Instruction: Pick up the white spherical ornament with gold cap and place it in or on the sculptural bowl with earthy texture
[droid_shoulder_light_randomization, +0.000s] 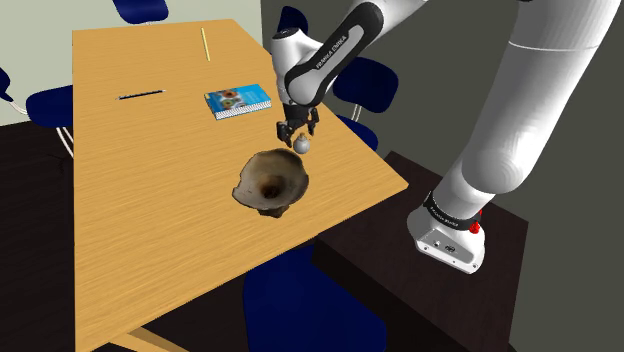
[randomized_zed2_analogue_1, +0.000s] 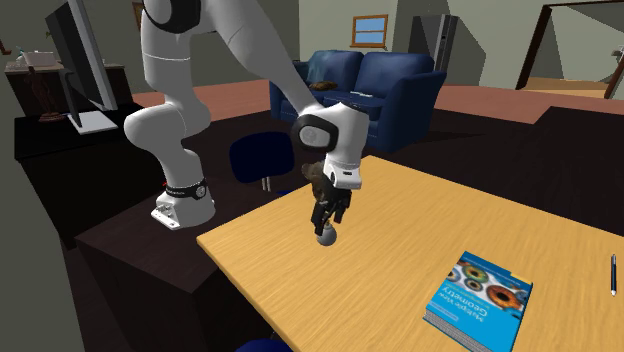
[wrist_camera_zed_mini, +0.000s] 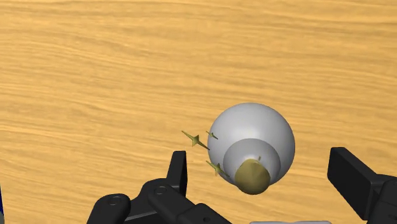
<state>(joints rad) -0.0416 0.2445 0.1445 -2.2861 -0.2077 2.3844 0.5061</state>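
Note:
A pale grey-white spherical ornament (wrist_camera_zed_mini: 254, 137) with a gold cap (wrist_camera_zed_mini: 252, 176) lies on the wooden table (wrist_camera_zed_mini: 95, 76), its cap towards the hand. My gripper (wrist_camera_zed_mini: 259, 162) is open and straddles it; both fingers stand clear of the ball, with a gap on each side. In the shoulder view the ornament (droid_shoulder_light_randomization: 301, 144) sits just under the gripper (droid_shoulder_light_randomization: 297, 131), close beside the far rim of the brown earthy bowl (droid_shoulder_light_randomization: 270, 182). In the second exterior view the ornament (randomized_zed2_analogue_1: 326, 236) is at the fingertips of the gripper (randomized_zed2_analogue_1: 328, 218), and the hand largely hides the bowl (randomized_zed2_analogue_1: 316, 180).
A blue spiral-bound book (droid_shoulder_light_randomization: 238, 101) lies beyond the gripper, with a dark pen (droid_shoulder_light_randomization: 140, 94) and a yellow pencil (droid_shoulder_light_randomization: 205, 44) further back. Blue chairs (droid_shoulder_light_randomization: 365, 85) ring the table. The table edge (droid_shoulder_light_randomization: 385, 195) runs close by the bowl.

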